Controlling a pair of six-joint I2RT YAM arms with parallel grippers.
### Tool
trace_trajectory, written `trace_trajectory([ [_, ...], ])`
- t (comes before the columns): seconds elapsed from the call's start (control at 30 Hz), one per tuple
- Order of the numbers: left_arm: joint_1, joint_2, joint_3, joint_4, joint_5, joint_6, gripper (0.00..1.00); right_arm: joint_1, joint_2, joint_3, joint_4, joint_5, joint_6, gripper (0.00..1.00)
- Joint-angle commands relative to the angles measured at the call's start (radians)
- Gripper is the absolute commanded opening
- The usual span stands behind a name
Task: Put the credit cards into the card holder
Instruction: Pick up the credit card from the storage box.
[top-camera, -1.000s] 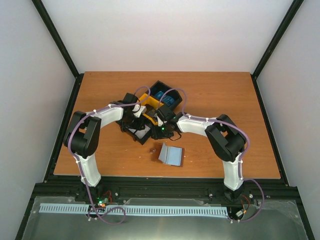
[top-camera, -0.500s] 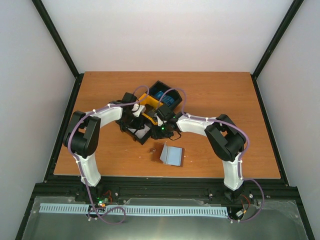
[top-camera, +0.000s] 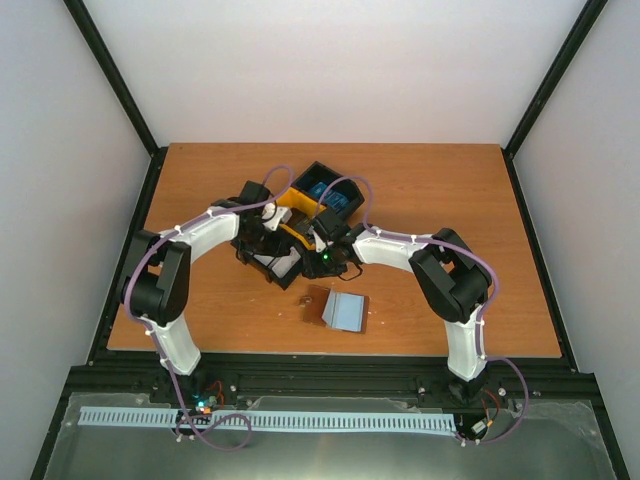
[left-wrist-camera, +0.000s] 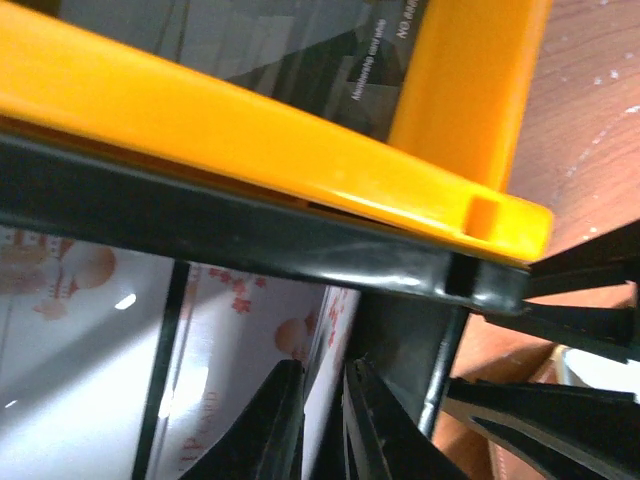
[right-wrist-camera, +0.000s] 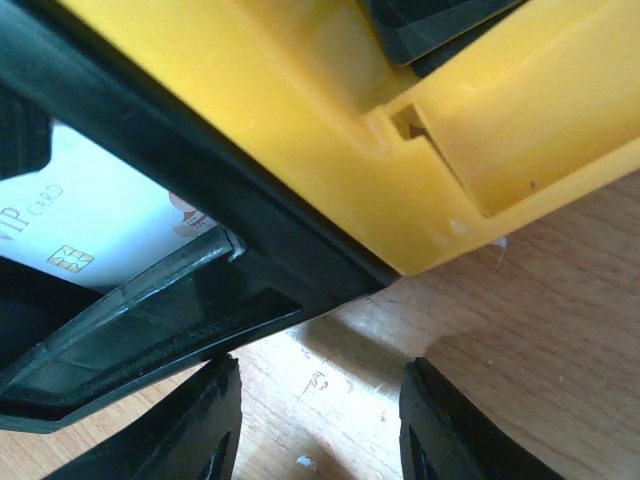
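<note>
The card holder lies open on the table, pale blue-grey inside up, near the front. The credit cards sit in a black-and-yellow tray: blue ones in the far compartment, a dark one in the yellow middle, whitish ones in the near black compartment. My left gripper reaches into that near compartment; its jaws are slightly apart at the edge of a whitish card. My right gripper is open and empty over bare wood beside the tray's near corner. A whitish VIP card shows there.
The tray's yellow wall and black rim stand right in front of the right fingers. The tray's yellow rim crosses the left wrist view. Both arms crowd the tray's near side. Black frame rails edge the table.
The left arm's elbow has swung outward to the left and the left gripper has shifted slightly over the near compartment. The right arm and the card holder have not moved.
</note>
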Motion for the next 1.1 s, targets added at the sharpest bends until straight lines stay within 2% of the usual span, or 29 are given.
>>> trace_trajectory([
  [0.0,-0.015,-0.027,-0.014,-0.054,0.090,-0.020,0.13,0.008,0.042,0.013,0.034,-0.008,0.020,0.44],
  [0.33,-0.015,-0.015,-0.049,-0.070,0.098,-0.041,0.13,0.008,0.042,0.006,0.042,-0.014,0.027,0.44],
  [0.47,-0.015,-0.022,-0.063,-0.074,0.089,-0.051,0.17,0.008,0.042,0.004,0.045,-0.016,0.028,0.44],
  [0.8,-0.015,-0.008,-0.039,-0.136,0.102,-0.116,0.19,0.008,0.044,0.009,0.042,-0.017,0.015,0.44],
  [0.93,-0.015,-0.004,-0.018,-0.132,0.065,-0.098,0.16,0.008,0.045,0.010,0.042,-0.017,0.013,0.44],
  [1.07,-0.015,-0.001,0.006,-0.132,0.003,-0.063,0.08,0.008,0.042,0.010,0.039,-0.013,0.010,0.44],
])
